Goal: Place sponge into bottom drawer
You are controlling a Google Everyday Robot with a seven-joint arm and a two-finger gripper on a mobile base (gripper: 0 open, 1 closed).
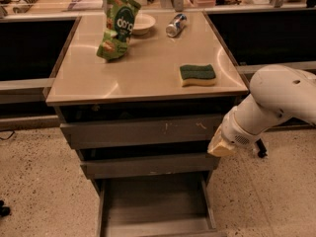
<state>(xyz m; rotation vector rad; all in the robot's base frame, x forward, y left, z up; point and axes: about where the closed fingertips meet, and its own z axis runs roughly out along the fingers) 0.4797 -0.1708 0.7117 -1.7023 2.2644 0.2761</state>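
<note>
The sponge (197, 75), dark green on top over pale yellow foam, lies flat near the right front corner of the beige cabinet top (148, 73). The bottom drawer (157, 201) is pulled out below, its flat grey floor bare. The white arm (276, 102) reaches in from the right, and its tan end, the gripper (220, 146), sits at the cabinet's right side, level with the middle drawer, below the sponge and apart from it.
A green snack bag (115, 27) stands at the back left of the top, with a white bowl (142, 22) and a lying can (176, 24) behind it. Two upper grey drawers (143, 130) are slightly out. Dark counters flank both sides; speckled floor lies around.
</note>
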